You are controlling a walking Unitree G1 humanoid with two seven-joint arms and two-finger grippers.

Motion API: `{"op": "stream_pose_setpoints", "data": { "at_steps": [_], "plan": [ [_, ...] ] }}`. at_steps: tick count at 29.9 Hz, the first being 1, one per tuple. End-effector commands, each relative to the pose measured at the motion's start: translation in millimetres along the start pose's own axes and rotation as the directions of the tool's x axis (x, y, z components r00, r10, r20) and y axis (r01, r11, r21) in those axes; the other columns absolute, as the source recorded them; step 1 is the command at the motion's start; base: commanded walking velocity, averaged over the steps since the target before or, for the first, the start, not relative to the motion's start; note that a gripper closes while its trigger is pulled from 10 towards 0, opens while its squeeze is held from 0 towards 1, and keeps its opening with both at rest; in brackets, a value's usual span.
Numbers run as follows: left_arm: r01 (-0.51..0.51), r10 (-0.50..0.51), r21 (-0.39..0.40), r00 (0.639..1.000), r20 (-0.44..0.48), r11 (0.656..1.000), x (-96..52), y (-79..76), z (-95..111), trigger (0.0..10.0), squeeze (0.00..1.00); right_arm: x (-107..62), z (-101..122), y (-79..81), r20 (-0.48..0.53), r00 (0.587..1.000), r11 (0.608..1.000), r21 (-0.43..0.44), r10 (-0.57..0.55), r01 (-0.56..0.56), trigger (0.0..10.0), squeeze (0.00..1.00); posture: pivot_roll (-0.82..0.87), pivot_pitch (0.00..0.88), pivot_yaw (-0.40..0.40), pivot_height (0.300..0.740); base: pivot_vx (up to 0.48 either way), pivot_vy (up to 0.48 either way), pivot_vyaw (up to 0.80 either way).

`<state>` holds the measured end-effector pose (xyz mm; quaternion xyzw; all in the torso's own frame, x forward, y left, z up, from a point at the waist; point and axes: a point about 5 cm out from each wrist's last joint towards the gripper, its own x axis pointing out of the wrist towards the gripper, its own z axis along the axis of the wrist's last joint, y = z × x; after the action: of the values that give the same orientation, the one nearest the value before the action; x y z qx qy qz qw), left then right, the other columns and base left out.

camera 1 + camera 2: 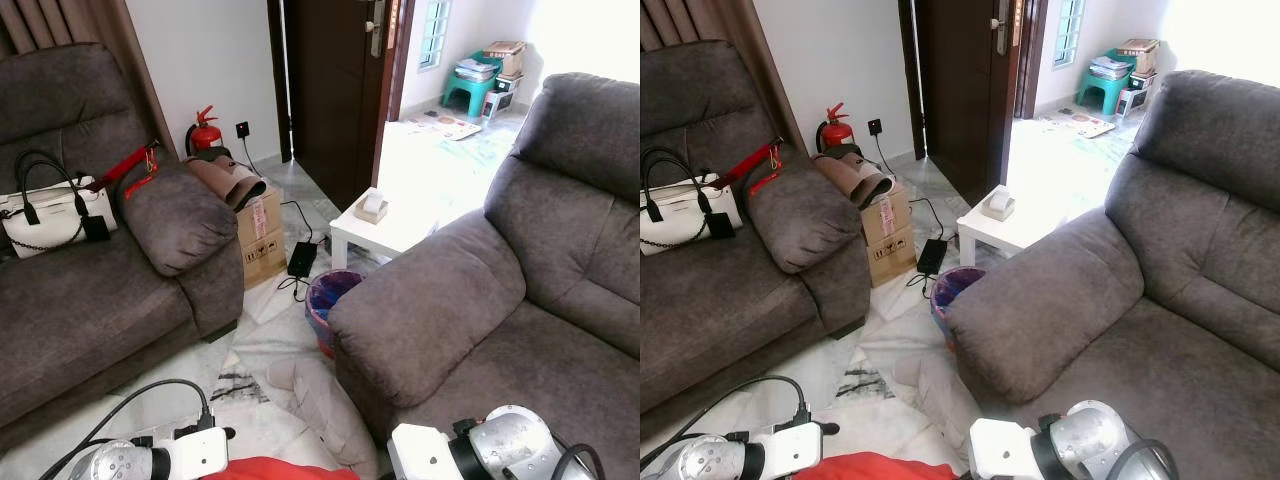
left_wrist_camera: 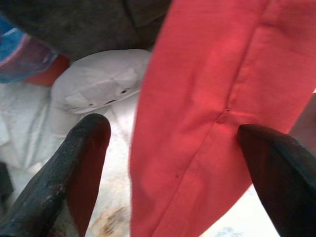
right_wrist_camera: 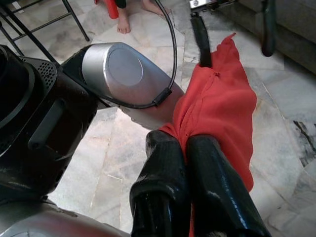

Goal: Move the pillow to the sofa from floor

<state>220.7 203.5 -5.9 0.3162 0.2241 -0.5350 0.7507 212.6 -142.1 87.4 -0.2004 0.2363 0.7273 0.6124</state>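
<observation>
The red pillow hung low at the robot's front, above the marble floor, its long axis running from the right gripper toward the left one. The right gripper was clamped shut on the near end of the red fabric, so it was the holding arm. The left gripper stood wide apart, one finger on each side of the pillow's far end, not yet closed. Beyond the pillow, the grey sofa lay to the robot's right, just past a pale cloth on the floor.
</observation>
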Motion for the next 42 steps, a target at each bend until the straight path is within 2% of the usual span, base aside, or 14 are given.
{"op": "stream_pose_setpoints", "data": {
  "at_steps": [1, 11, 13, 15, 17, 19, 22, 24, 28, 34, 42],
  "plan": [
    [0.038, -0.038, -0.005, 0.999, -0.013, 0.999, -1.0, -5.1, -4, 10.0, 0.0, -0.5, 21, 1.4, 0.082, 0.996, 0.996, -0.084, 0.021, -0.014, 10.0, 0.0, 0.03, 0.0, 0.034, 0.74, 0.0, 0.0, 0.0],
    [0.139, -0.139, -0.024, 0.99, 0.005, 0.99, -7.9, -6.3, -4, 10.0, 0.0, -2.5, 21, 0.2, 0.073, 0.997, 0.997, -0.078, 0.013, -0.007, 10.0, 0.0, 0.03, 0.0, 0.03, 0.74, 0.0, 0.0, 0.0],
    [0.154, -0.154, -0.021, 0.988, -0.009, 0.988, -8.8, -6.7, -5, 10.0, 0.0, -2.8, 20, -0.5, 0.071, 0.997, 0.997, -0.078, 0.009, -0.003, 10.0, 0.0, 0.03, 0.0, 0.031, 0.74, 0.0, 0.0, 0.0],
    [0.168, -0.166, 0.018, 0.984, -0.056, 0.986, -10.5, -9.7, -10, 10.0, 0.0, -2.8, 21, -1.0, 0.072, 0.997, 0.997, -0.08, 0.007, -0.001, 10.0, 0.0, 0.03, 0.0, 0.033, 0.74, 0.0, 0.0, 0.0],
    [0.153, -0.15, 0.038, 0.986, -0.078, 0.987, -10.4, -9.7, -12, 10.0, 0.0, -3.0, 22, -1.3, 0.075, 0.997, 0.997, -0.082, 0.005, 0.001, 10.0, 0.0, 0.03, 0.0, 0.032, 0.74, 0.0, 0.0, 0.0],
    [0.1, -0.089, 0.072, 0.986, -0.144, 0.992, -9.1, -8.6, -19, 10.0, 0.0, -3.9, 25, -0.8, 0.084, 0.996, 0.996, -0.089, 0.006, 0.002, 10.0, 0.0, 0.02, 0.0, 0.031, 0.74, 0.0, 0.0, 0.0],
    [0.087, -0.071, 0.092, 0.983, -0.168, 0.992, -8.0, -10.3, -21, 10.0, 0.0, -4.7, 25, -0.4, 0.084, 0.996, 0.996, -0.088, 0.006, 0.002, 10.0, 0.0, 0.02, 0.0, 0.032, 0.74, 0.0, 0.0, 0.0],
    [0.069, -0.06, 0.059, 0.987, -0.151, 0.996, -5.4, -13.9, -22, 10.0, 0.0, -6.8, 25, 0.0, 0.085, 0.996, 0.996, -0.084, 0.002, 0.005, 10.0, 0.0, 0.02, 0.0, 0.027, 0.74, 0.0, 0.0, 0.0],
    [0.062, -0.054, 0.047, 0.985, -0.163, 0.997, -2.5, -19.2, -24, 10.0, 0.0, -9.4, 25, 0.7, 0.084, 0.996, 0.996, -0.084, 0.0, 0.007, 10.0, 0.0, 0.02, 0.0, 0.025, 0.74, 0.0, 0.0, 0.0],
    [-0.006, 0.015, 0.049, 0.982, -0.186, 0.999, 5.1, -22.7, -28, 10.0, 0.0, -13.8, 25, 0.7, 0.08, 0.997, 0.997, -0.081, -0.006, 0.012, 10.0, 0.0, 0.02, 0.0, 0.016, 0.74, 0.0, 0.0, 0.0],
    [-0.05, 0.053, 0.018, 0.968, -0.247, 0.999, 1.6, -24.9, -38, 10.0, 0.0, -27.0, 17, 1.5, 0.048, 0.999, 0.998, -0.058, -0.02, 0.023, 10.0, 0.0, 0.02, 0.0, 0.0, 0.74, 0.0, 0.0, 0.0]
  ]
}}
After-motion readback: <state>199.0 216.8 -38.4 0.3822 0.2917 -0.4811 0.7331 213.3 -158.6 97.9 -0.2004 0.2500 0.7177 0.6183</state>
